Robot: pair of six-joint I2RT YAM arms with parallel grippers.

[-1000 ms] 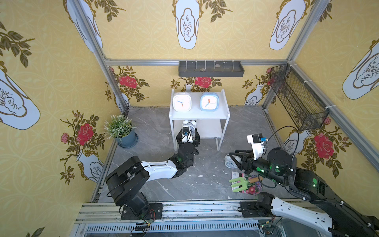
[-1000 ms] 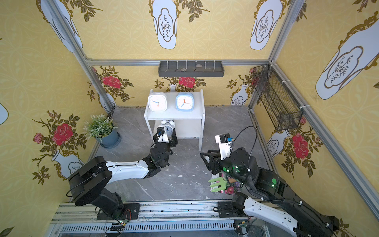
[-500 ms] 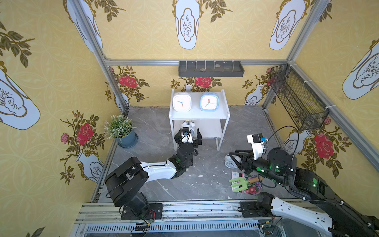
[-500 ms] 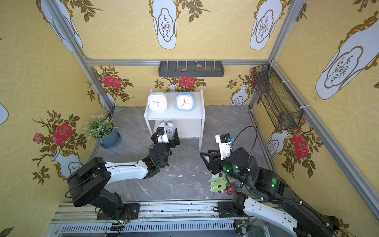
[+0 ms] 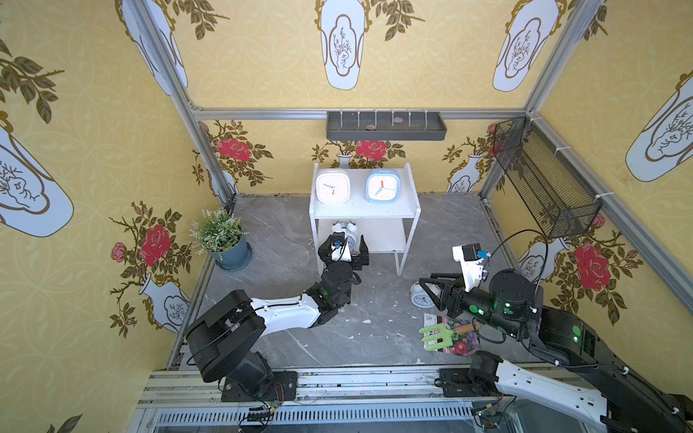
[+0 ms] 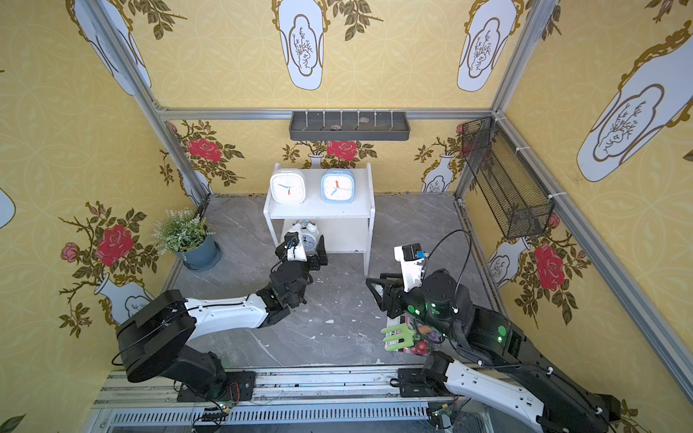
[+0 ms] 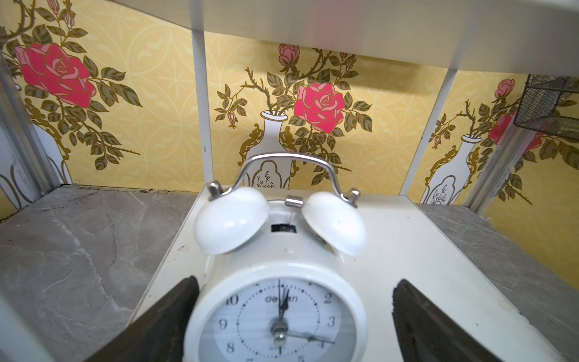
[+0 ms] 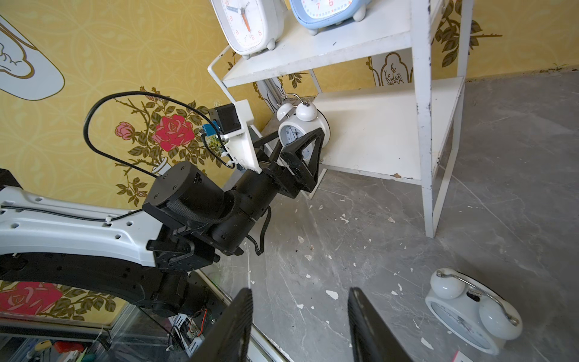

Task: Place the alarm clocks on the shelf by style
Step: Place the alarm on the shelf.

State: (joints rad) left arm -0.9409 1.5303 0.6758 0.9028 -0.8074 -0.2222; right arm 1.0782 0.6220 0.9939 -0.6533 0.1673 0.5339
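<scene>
1. Firstly, at the far left of both top views, a potted plant (image 5: 221, 240) in a blue pot stands on the grey floor (image 5: 285, 225) by the left wall.
2. Next is the left gripper (image 5: 344, 244), at the front of the lower tier of the shelf (image 5: 369, 212). Its jaws are spread wide on either side of a round white twin-bell clock (image 7: 282, 269) without pinching it. In the left wrist view one finger (image 7: 169, 313) sits close against the clock's side and the other stands clear.
3. That twin-bell clock stands upright at the left end of the lower board, its face towards the arm.
4. On the shelf's top board, a white rounded-square clock (image 5: 333, 186) stands on the left and a light blue rounded-square clock (image 5: 383, 186) just beside it. Both are upright and face forward.
5. Right of the shelf's front legs, a second twin-bell clock (image 8: 470, 310) stands on the floor with its face towards the front.
6. The right gripper (image 8: 300, 293) hovers near that clock. Its jaws are partly apart with nothing between them, and the clock stands off to one side, untouched.
7. Under the right arm, a green toy fork (image 5: 437, 335) rests on a flowered card (image 5: 463, 346).
8. Lastly, a black wire-mesh basket (image 5: 543, 180) hangs on the right wall.
</scene>
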